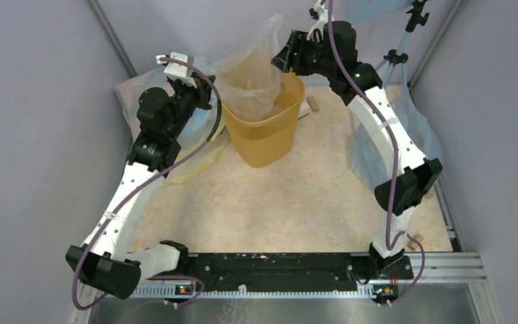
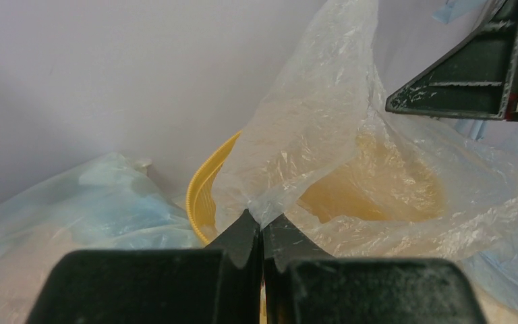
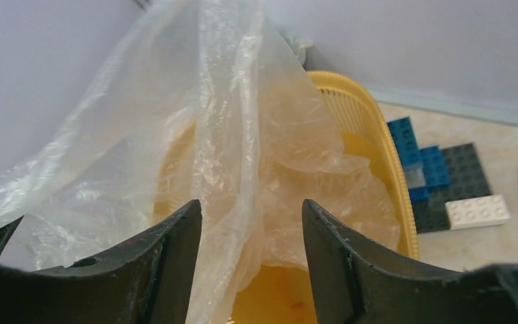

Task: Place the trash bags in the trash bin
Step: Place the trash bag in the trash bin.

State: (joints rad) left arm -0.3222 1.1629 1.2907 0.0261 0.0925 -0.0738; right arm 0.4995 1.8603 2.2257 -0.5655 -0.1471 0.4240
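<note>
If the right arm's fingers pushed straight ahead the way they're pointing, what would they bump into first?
Probably the clear trash bag, hanging between the right fingers; the yellow bin sits behind it.

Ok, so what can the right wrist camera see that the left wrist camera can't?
Only the right wrist view shows the toy blocks, blue, black and white, on the table beside the trash bin. It also shows the right gripper, with the clear trash bag hanging between its open jaws. Only the left wrist view shows the left gripper pinched shut on the bag's edge, and a bluish plastic sack lying to the left. Both show the bag draped over the yellow bin.
</note>
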